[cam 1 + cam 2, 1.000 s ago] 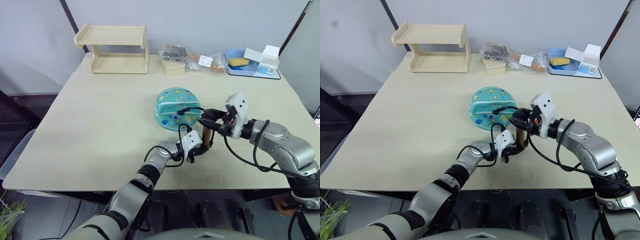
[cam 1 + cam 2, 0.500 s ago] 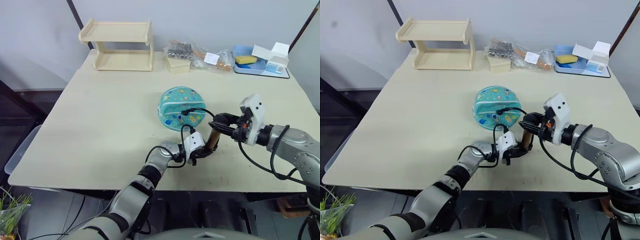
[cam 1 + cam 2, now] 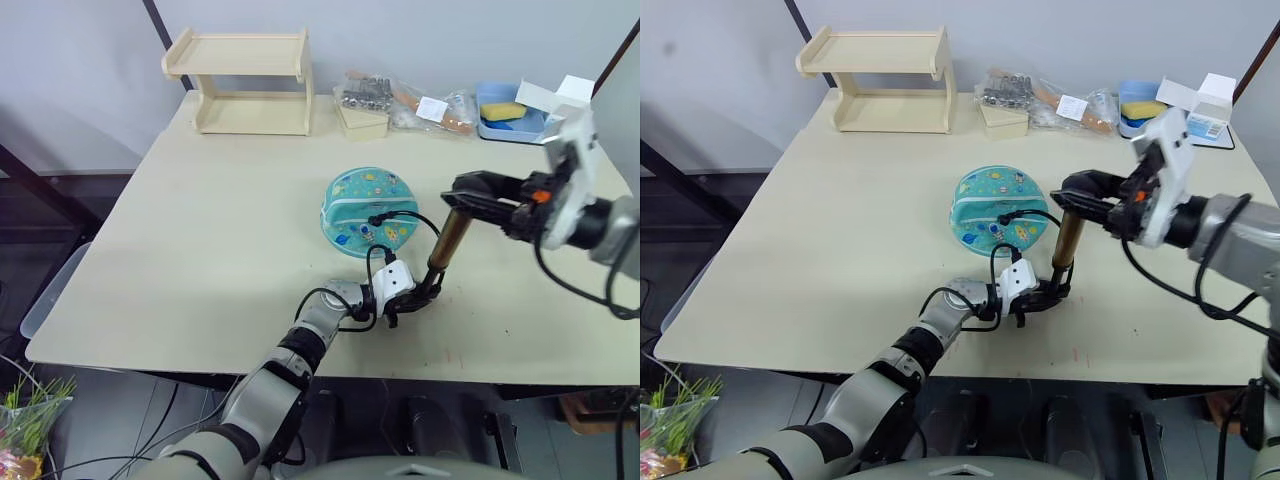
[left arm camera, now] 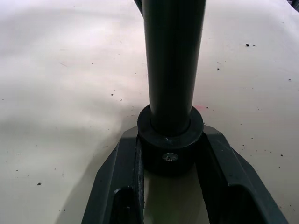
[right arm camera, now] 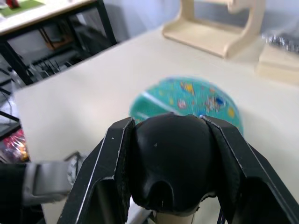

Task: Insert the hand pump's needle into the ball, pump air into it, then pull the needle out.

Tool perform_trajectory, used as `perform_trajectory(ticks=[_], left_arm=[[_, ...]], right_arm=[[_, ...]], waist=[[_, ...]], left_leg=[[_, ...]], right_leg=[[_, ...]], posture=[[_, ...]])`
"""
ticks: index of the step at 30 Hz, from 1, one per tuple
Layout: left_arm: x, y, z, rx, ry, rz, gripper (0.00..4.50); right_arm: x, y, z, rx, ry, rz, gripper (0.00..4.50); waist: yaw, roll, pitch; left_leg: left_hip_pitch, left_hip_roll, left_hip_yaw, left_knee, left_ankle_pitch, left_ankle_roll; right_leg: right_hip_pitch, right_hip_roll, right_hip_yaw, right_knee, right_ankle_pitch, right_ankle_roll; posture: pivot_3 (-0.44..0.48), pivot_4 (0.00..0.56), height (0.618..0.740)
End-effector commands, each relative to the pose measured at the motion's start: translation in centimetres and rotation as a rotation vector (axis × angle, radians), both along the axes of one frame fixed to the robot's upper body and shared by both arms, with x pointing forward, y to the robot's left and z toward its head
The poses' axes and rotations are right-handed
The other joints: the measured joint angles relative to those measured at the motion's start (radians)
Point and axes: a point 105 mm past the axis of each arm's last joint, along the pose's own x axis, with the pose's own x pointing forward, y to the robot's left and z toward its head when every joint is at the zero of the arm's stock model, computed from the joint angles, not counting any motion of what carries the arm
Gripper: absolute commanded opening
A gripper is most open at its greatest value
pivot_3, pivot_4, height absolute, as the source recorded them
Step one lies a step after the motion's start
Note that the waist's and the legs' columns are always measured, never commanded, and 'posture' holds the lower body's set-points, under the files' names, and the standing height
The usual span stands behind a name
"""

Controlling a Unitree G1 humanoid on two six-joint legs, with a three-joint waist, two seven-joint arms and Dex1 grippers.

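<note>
**Pump held at both ends beside the ball**

A pale wooden table [image 3: 200, 230] stands against a grey wall; a wooden shelf [image 3: 250, 80], bagged items and a blue tray sit along its far edge. The teal ball [image 3: 368, 205], a flattened dome with cartoon prints, lies mid-table. Just beside it the pump [image 3: 445, 243] stands tilted, gold barrel, black hose looping to the ball. The left gripper [image 3: 412, 297] has its fingers closed on the base cap; the right gripper [image 3: 470, 190] clamps the black handle.
</note>
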Motion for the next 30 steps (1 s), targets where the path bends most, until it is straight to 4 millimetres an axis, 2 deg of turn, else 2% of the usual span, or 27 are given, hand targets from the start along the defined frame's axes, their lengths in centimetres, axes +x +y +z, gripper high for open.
perform_trajectory(ticks=[1, 5, 6, 7, 15, 17, 19, 23, 24, 27, 30], left_arm=[[-1.8, 2.0, -4.1, 0.131, 0.109, 0.001, 1.04], [-1.8, 2.1, -4.1, 0.131, 0.109, 0.004, 1.04], [-1.8, 2.1, -4.1, 0.130, 0.110, 0.004, 1.04], [-1.8, 2.1, -4.1, 0.129, 0.110, 0.005, 1.04], [-1.6, 2.1, -3.9, 0.119, 0.104, 0.019, 1.04], [-1.6, 2.1, -3.9, 0.117, 0.103, 0.024, 1.04], [-1.5, 2.1, -3.9, 0.115, 0.104, 0.030, 1.04], [-1.4, 2.3, -3.9, 0.115, 0.103, 0.043, 1.04], [-1.3, 2.3, -3.9, 0.115, 0.105, 0.047, 1.04], [-1.3, 2.6, -3.9, 0.118, 0.108, 0.053, 1.04], [-1.3, 3.0, -4.1, 0.126, 0.112, 0.062, 1.04]], right_arm=[[-1.3, -1.7, 5.2, 0.045, -0.180, -0.053, 1.71], [-1.5, -1.7, 6.1, 0.087, -0.160, -0.049, 1.71], [-1.4, -1.7, 6.0, 0.095, -0.150, -0.054, 1.71], [-1.1, -1.5, 5.0, 0.075, -0.125, -0.062, 1.71], [1.0, 0.0, -4.4, 0.053, 0.078, -0.087, 1.71], [1.4, 0.4, -8.4, 0.013, 0.154, -0.104, 1.71], [1.7, 0.9, -11.2, -0.001, 0.198, -0.115, 1.71], [2.1, 1.8, -17.5, -0.045, 0.281, -0.143, 1.71], [2.1, 1.9, -18.6, -0.051, 0.290, -0.151, 1.71], [2.2, 2.1, -19.3, -0.050, 0.276, -0.155, 1.71], [2.5, 2.1, -17.2, -0.052, 0.198, -0.140, 1.71]], waist=[[0.000, 0.000, 0.000], [-0.002, 0.000, 0.000], [-0.002, 0.000, 0.000], [-0.002, 0.000, 0.000], [-0.006, -0.003, -0.005], [-0.009, -0.003, -0.009], [-0.017, -0.005, -0.012], [-0.032, -0.008, -0.020], [-0.032, -0.009, -0.025], [-0.032, -0.007, -0.030], [-0.032, -0.004, -0.032]], left_leg=[[0.000, 0.000, 0.001, 0.000, 0.000, 0.000], [0.000, 0.000, 0.001, 0.000, 0.000, 0.000], [0.000, 0.000, 0.001, 0.000, 0.000, 0.000], [0.000, 0.000, 0.001, 0.000, 0.000, 0.000], [0.007, 0.002, 0.001, 0.000, 0.000, 0.000], [0.009, 0.003, 0.000, 0.000, 0.000, 0.000], [0.014, 0.003, 0.001, 0.000, 0.000, 0.000], [0.035, 0.005, 0.001, -0.007, 0.000, 0.000], [0.037, 0.006, 0.001, -0.008, 0.000, 0.000], [0.039, 0.008, -0.002, -0.009, 0.000, 0.000], [0.039, 0.009, -0.003, -0.009, 0.000, 0.000]], right_leg=[[0.000, 0.000, 0.000, 0.000, 0.000, 0.000], [0.000, 0.000, 0.001, 0.001, 0.000, 0.000], [0.000, 0.000, 0.001, 0.001, 0.000, 0.000], [0.000, 0.000, 0.001, 0.001, 0.000, 0.000], [0.005, 0.002, 0.001, 0.002, 0.000, 0.000], [0.008, 0.003, 0.000, 0.002, 0.000, 0.000], [0.012, 0.004, 0.000, 0.003, -0.001, 0.000], [0.028, 0.004, -0.001, 0.001, -0.006, -0.001], [0.030, 0.006, -0.001, 0.001, -0.008, 0.000], [0.031, 0.009, -0.003, 0.001, -0.009, -0.002], [0.031, 0.010, -0.003, 0.002, -0.008, -0.004]], posture=[[0.000, 0.150, 0.740], [0.000, 0.150, 0.740], [0.000, 0.150, 0.740], [0.000, 0.150, 0.740], [0.000, 0.150, 0.740], [0.000, 0.150, 0.740], [0.000, 0.150, 0.740], [0.000, 0.150, 0.740], [0.000, 0.150, 0.740], [0.000, 0.150, 0.740], [0.000, 0.150, 0.740]])
